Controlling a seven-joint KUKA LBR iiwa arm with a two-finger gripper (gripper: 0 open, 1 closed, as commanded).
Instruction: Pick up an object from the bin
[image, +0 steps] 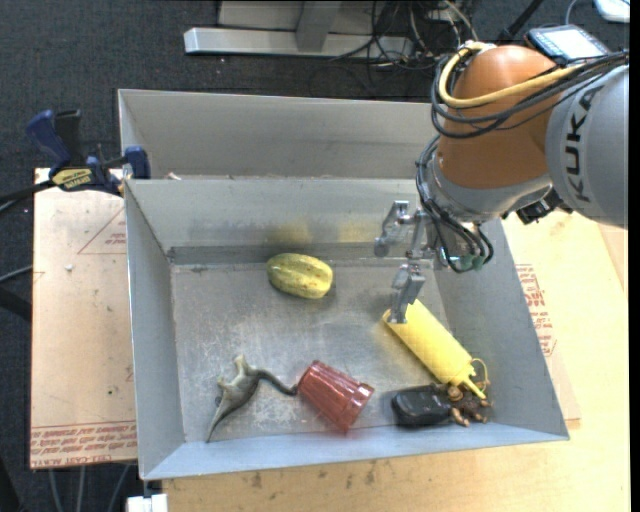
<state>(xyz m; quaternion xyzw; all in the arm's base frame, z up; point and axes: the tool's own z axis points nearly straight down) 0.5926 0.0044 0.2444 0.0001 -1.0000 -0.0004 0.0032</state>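
Note:
My gripper (398, 282) hangs in the right half of the bin with its fingers apart and nothing between them. Its lower fingertip (401, 312) stands at the upper left end of a yellow cylinder (436, 346), which lies slantwise toward the bin's front right corner. I cannot tell whether the tip touches it. A yellow-green oval fruit (300, 275) lies to the gripper's left, near the back wall.
A red cup (335, 396) lies on its side at the front. A grey toy lizard (238, 389) is left of it. A black flat thing (424, 407) and a small brown thing (471, 400) lie at the cylinder's lower end. The arm comes in from the upper right.

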